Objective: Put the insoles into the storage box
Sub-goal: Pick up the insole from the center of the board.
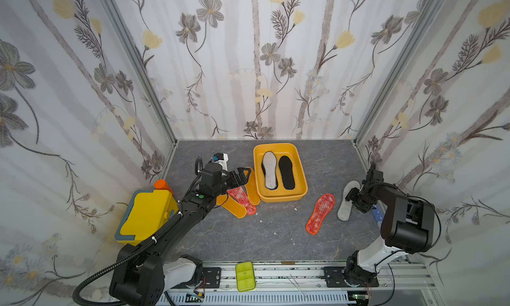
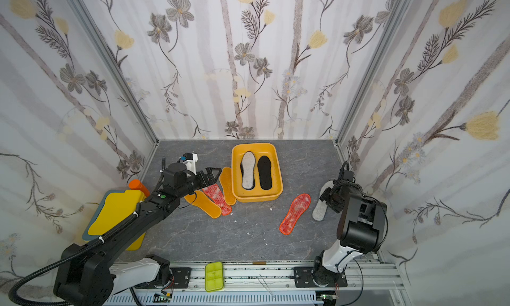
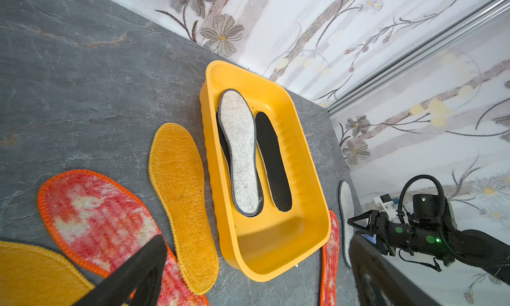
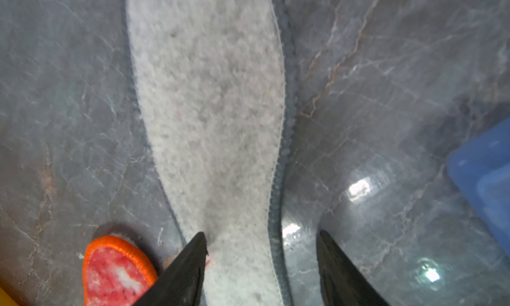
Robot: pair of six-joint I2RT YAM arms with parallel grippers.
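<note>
While outside storage box point(image 1: 280, 199), five insoles point(image 1: 320, 213)

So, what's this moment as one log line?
left gripper open near red insole; right gripper open at grey insole; box partly filled

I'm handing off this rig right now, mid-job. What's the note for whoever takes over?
Left tool: open, empty, above the near red speckled insole beside the storage box.
Right tool: open, straddling one edge of the loose felt insole, not gripping.
Done: in the box lie a boxed felt insole and a black insole; a dark edge under the felt looks like the second black one.
Left: five on the table. Two orange-yellow insoles and the near red one by the left tool; the far red speckled insole and the loose felt one by the right.
</note>
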